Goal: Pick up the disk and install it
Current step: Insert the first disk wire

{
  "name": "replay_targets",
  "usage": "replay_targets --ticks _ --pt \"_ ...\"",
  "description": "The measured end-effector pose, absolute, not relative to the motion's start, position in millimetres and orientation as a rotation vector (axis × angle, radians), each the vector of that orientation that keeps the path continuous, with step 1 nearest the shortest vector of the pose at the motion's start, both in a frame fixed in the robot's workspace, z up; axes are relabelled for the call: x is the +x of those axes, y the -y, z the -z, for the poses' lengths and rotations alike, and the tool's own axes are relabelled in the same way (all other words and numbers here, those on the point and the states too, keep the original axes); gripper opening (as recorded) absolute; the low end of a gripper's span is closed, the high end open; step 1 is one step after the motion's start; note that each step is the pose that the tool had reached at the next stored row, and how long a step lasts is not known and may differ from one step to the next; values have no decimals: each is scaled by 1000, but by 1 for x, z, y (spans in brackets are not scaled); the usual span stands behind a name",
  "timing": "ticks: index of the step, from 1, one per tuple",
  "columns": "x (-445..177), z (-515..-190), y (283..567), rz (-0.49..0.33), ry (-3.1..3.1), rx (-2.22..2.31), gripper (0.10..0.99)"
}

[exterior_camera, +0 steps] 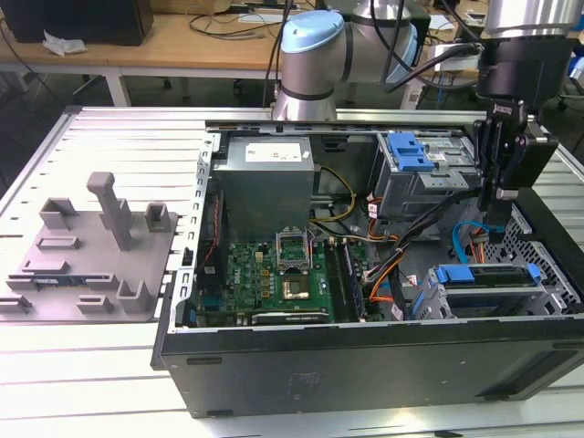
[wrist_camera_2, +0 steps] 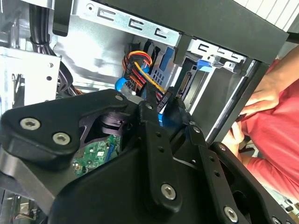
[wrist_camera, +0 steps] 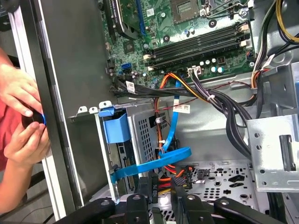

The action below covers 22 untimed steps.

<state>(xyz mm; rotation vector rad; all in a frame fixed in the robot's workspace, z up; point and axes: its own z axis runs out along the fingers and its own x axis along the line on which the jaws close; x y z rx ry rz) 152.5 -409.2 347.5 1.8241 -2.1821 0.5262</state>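
A computer case point(exterior_camera: 365, 365) is set on the table point(exterior_camera: 91, 383), with a fixture tray point(exterior_camera: 55, 274) placed beside it toward the exterior view's left. The end effector point(exterior_camera: 497, 219) is held over the case's opposite end.

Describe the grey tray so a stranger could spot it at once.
Find the open computer case on the slatted table. On the exterior view's left of it lies the tray. Unlike the case, it is flat grey plastic with upright posts.
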Motion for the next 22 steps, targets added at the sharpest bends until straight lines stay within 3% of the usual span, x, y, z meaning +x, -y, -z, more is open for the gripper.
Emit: replay_targets --ticks 11,13,14,22 --pt "152 -342 413 -530 2180 1822 329" --pt "152 -341 413 -533 2177 1820 314" --pt "152 -340 413 -537 2175 1819 180" --pt "152 -339 413 -548 2168 1813 169"
